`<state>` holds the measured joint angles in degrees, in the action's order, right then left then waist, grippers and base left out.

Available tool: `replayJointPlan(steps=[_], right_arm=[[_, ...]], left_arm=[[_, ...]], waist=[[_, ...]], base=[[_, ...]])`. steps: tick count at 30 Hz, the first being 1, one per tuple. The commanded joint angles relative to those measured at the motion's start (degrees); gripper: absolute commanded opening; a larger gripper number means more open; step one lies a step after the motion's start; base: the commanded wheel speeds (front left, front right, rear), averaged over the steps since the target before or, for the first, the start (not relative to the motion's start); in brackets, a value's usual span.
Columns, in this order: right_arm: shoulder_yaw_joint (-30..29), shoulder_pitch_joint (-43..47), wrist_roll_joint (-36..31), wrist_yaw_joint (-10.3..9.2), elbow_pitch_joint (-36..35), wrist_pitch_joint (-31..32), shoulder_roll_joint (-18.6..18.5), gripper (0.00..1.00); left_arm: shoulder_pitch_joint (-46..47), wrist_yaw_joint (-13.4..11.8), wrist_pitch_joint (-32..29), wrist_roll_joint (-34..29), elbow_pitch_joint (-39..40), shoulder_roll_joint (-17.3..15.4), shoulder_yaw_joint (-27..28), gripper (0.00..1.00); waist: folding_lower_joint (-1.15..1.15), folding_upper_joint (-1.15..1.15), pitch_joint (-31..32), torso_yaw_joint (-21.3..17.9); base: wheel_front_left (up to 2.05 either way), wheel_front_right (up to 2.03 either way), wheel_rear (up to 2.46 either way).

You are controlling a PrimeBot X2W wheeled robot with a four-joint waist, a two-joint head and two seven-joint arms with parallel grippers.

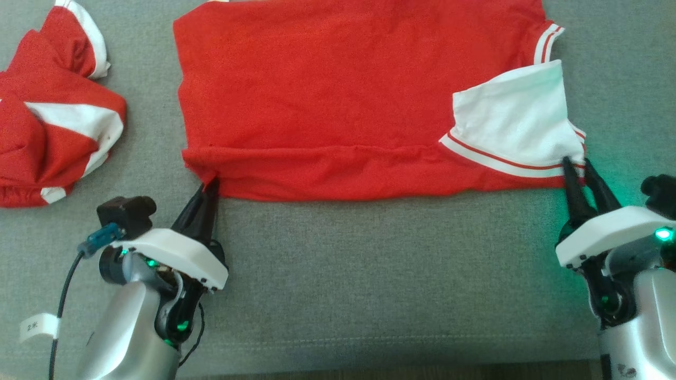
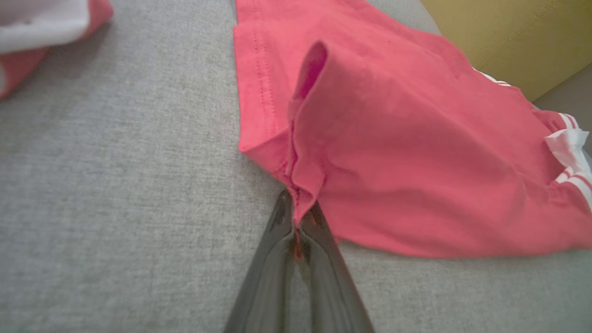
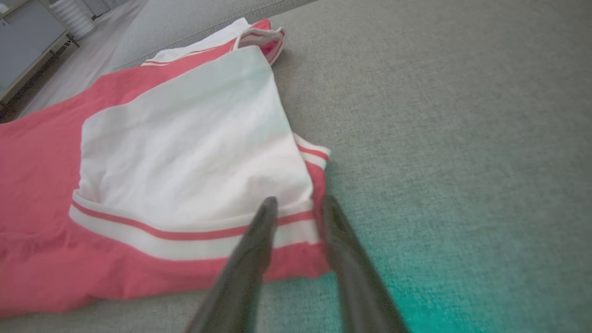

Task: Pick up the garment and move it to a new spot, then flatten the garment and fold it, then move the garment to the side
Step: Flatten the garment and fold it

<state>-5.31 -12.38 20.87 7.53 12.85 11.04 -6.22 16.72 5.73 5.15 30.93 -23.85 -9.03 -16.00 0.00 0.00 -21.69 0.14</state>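
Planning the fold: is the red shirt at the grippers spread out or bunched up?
Mostly spread: the red shirt lies flat on the grey surface, with its white sleeve folded over it.

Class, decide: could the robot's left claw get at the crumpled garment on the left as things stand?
Probably not yet: the left claw is shut on the flat garment's corner and must let go first. The grey surface toward the crumpled garment looks bare.

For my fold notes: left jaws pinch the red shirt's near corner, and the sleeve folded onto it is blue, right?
No: the sleeve is white, as the right wrist view shows. The left gripper does pinch the red shirt.
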Motion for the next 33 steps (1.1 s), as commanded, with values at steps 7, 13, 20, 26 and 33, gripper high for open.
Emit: replayJointPlan(steps=[7, 13, 20, 26, 33], right_arm=[[0.67, 1.89, 2.49, -0.04, -5.37, -0.47, -1.03, 0.0], [-0.91, 7.52, 3.4, -0.04, -11.14, 1.24, -0.07, 0.0], [-3.01, 16.26, 3.63, -0.04, -19.43, 4.29, 2.37, 0.0], [-4.68, 23.25, 5.35, -0.04, -23.92, 6.35, 3.25, 0.0], [-3.86, 24.96, 6.73, -0.04, -24.68, 4.92, 3.33, 1.0]], left_arm=[[-2.75, -0.48, -1.35, 0.0, 6.09, -3.3, 0.96, 0.0], [-6.42, -1.93, -4.56, -0.13, 13.63, -5.47, 0.79, 0.0], [-12.05, -4.47, -9.54, 0.74, 20.83, -8.31, 1.63, 0.0], [-16.27, -6.72, -12.27, 1.52, 24.29, -10.27, 3.04, 0.0], [-19.14, -8.78, -14.5, 2.3, 24.92, -10.28, 3.09, 1.0]], waist=[[0.0, 0.0, 0.78, 0.9], [0.0, 0.0, 2.19, 1.32], [0.0, 0.0, 4.94, 0.98], [0.0, 0.0, 6.84, 0.31], [0.0, 0.0, 7.68, -0.83]], base=[[0.0, 0.0, 0.0], [0.0, 0.0, 0.0], [0.0, 0.0, 0.0], [0.0, 0.0, 0.0], [0.0, 0.0, 0.0]])
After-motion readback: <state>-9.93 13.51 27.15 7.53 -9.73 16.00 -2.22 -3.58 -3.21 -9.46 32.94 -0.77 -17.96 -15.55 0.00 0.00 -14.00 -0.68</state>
